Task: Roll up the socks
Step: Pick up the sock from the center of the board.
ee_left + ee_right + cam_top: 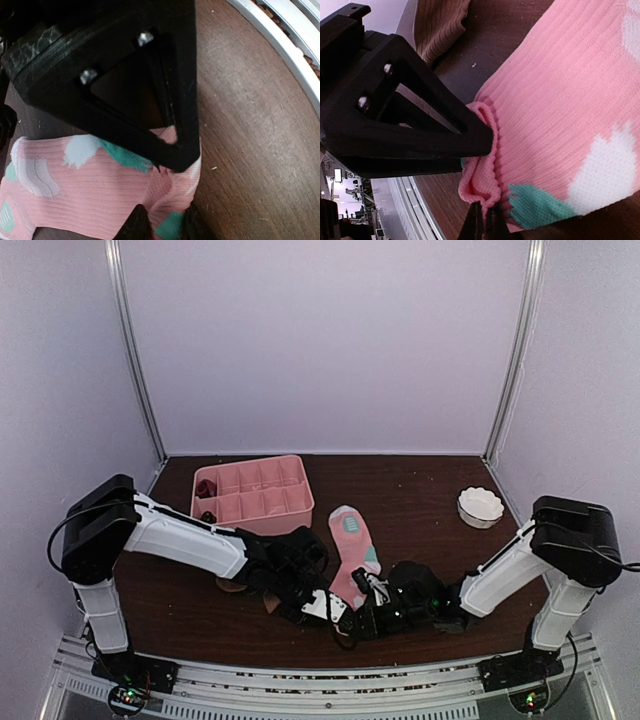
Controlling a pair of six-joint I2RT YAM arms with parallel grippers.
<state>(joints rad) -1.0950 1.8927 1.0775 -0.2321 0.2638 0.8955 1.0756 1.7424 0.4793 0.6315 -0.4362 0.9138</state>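
Note:
A pink sock [352,540] with white and mint patches lies flat at the table's middle, its cuff end toward the arms. Both grippers meet at that cuff. In the left wrist view, my left gripper [164,225] has the cuff corner of the pink sock [100,195] bunched between its two fingertips, and the right gripper's black finger [150,75] fills the top. My right gripper [485,222] is shut on a thin fold of the pink cuff [482,185]. A tan sock [440,30] lies beside the pink one, and in the top view the tan sock [232,586] is mostly hidden under my left arm.
A pink divided tray [255,495] stands at the back left with a dark red bundle [205,488] in one compartment. A small white bowl [480,507] sits at the right. The metal rail [320,680] runs along the near edge, close behind the grippers.

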